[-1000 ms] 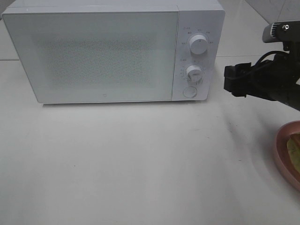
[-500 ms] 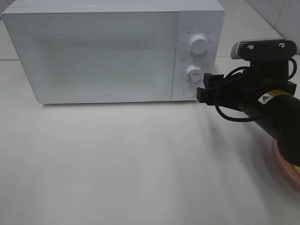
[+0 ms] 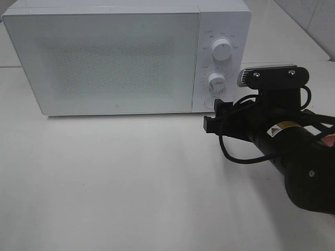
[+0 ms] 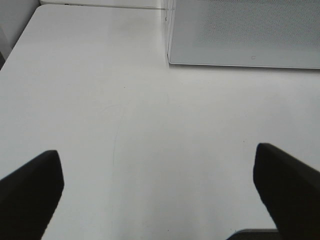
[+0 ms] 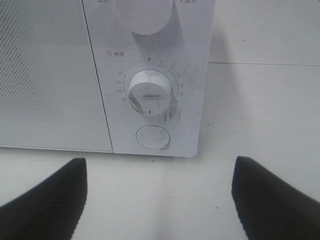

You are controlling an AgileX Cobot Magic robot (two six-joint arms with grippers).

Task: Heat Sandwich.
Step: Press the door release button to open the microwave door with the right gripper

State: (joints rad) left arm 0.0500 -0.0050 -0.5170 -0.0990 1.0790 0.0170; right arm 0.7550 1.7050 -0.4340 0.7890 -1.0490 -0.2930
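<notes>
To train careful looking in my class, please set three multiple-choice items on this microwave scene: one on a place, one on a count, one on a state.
1. Where is the right gripper?
A) in front of the microwave's control panel
B) on the microwave's roof
C) inside the microwave

2. How many dials sit above the round button?
A) one
B) two
C) four

3. How is the microwave's door?
A) wide open
B) shut
C) taken off

Answers:
1 A: the right wrist view looks straight at the panel, with the fingers apart on either side.
2 B: one upper dial and one lower show.
3 B: the door lies flush with the front.
</notes>
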